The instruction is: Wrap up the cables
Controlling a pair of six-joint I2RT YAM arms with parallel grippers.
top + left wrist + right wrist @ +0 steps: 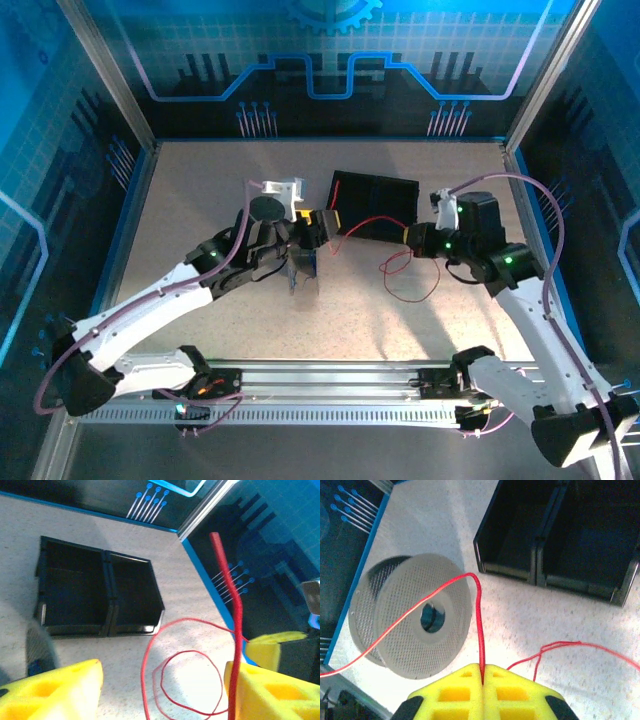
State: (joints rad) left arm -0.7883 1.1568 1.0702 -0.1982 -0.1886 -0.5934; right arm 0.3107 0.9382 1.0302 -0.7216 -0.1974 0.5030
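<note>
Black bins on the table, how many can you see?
2. One bin and the other bin sit side by side, touching, toward the back of the table; none appears hidden.

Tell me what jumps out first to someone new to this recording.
The red cable, clamped in the shut right gripper, its loose loops trailing on the table. The left gripper stands open beside it. A black twin bin sits at the table's back centre.

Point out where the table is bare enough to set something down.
Bare: the back-left corner of the table, between the side wall and the spool; also the near strip between the red wire loops and the rail. Crowded: the middle, around the spool, wire and black bins.
</note>
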